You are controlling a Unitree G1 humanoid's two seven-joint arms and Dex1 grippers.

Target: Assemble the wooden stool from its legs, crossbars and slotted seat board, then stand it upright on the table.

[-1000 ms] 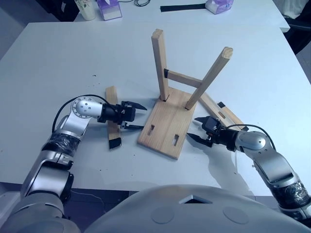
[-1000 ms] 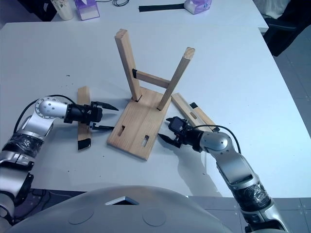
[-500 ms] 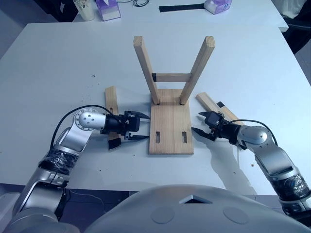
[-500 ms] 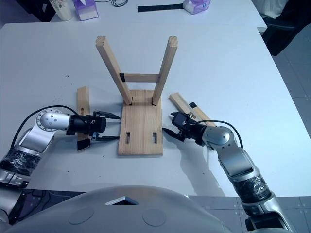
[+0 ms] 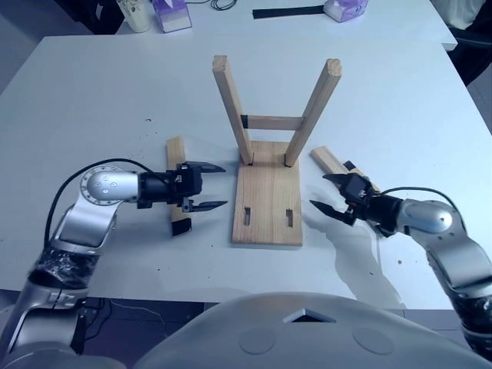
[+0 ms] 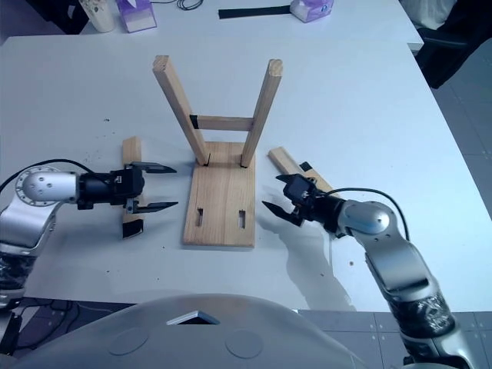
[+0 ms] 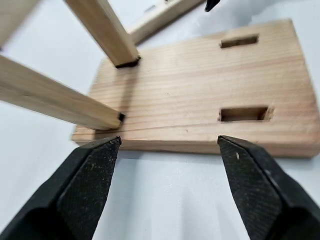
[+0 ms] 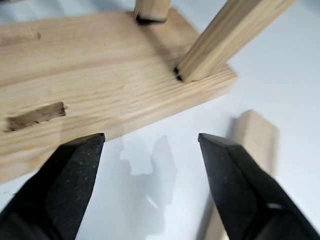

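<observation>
Wooden seat board (image 5: 267,201) flat, two legs (image 5: 233,111) upright, left claw (image 5: 224,186) spread beside it, right claw (image 5: 318,191) spread opposite.

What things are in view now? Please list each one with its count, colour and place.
table: one, white, under everything.
board: one, pale wood, flat mid-table, its two near slots empty.
legs: two, pale wood, standing in the board's far slots.
crossbar: one, pale wood, joining the two legs.
loose pieces: three, pale wood, flat, one left of the board, two right of it.
cup: one, pale, far end, left.
tissue packs: two, purple, far end.
strip: one, black, far end.
left gripper: one, black, open, left of the board.
right gripper: one, black, open, right of the board.
</observation>
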